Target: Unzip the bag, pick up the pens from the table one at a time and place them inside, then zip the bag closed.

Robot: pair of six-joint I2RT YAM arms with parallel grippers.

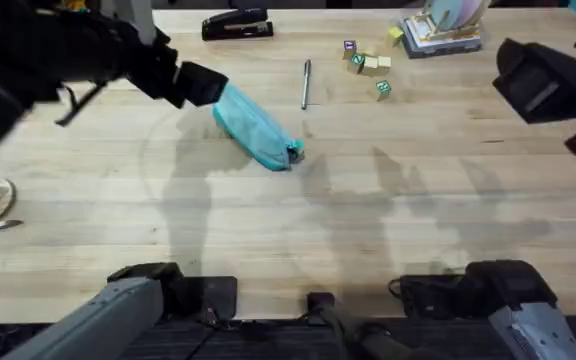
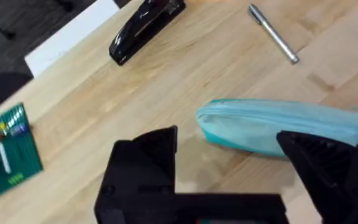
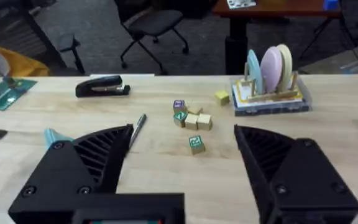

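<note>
While the bag (image 1: 256, 130) lies shut on the surface (image 1: 368, 220), the left claw (image 2: 229, 162) stands wide at its far end, probably to steady it. Nearby lies the pen (image 1: 306, 83). Idle, the right claw (image 3: 182, 155) is wide too.

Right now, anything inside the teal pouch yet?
Cannot tell: the soft teal fabric pouch lies on the pale wooden table and its fabric hides the inside. The slim grey metallic pen lies outside, apart from it. The open left hand hovers over one end.
</note>
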